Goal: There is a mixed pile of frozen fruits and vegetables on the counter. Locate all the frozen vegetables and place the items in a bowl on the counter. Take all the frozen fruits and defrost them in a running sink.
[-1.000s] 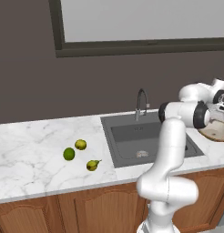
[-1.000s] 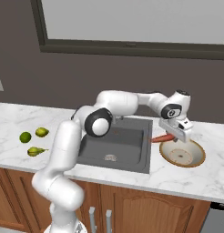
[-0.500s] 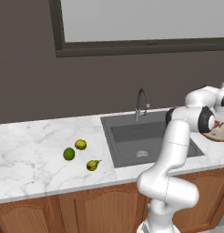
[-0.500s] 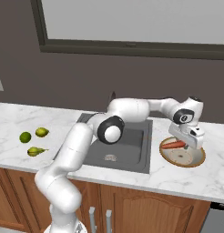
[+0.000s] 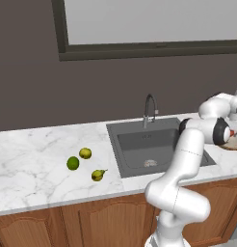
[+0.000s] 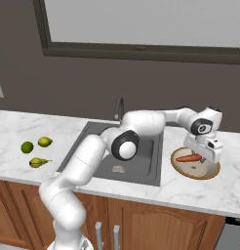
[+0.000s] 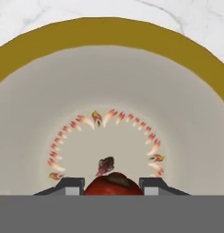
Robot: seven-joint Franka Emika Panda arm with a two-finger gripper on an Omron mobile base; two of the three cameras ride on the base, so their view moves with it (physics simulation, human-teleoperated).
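Counter: long white marble worktop with grey veins over brown wooden cabinet doors, below a dark wall and a window; everything else is placed from the sink set into it.
Sink: dark grey square recessed basin with a tall curved metal faucet at its back edge; no water visible, nothing lying in it.
Arm: white arm reaching across the sink to its right side, hand lowered over the bowl; a second ago it hung higher and nearer the sink.
Bowl: shallow plate-like bowl with a tan wooden rim and pale inside, on the counter just right of the sink.
Gripper: two-finger gripper closed on the carrot, tips low over the bowl's patterned middle.
Carrot: slim tapered orange carrot, pinched at one end, lying across the bowl's inside; touching or just above, I cannot tell.
Pile: bright green ball, dull yellow-green ball and small pear with a dark stem, well left of the sink.
Meaning: the vegetable has arrived at the bowl; letting go looks next, then all three fruits to the sink.
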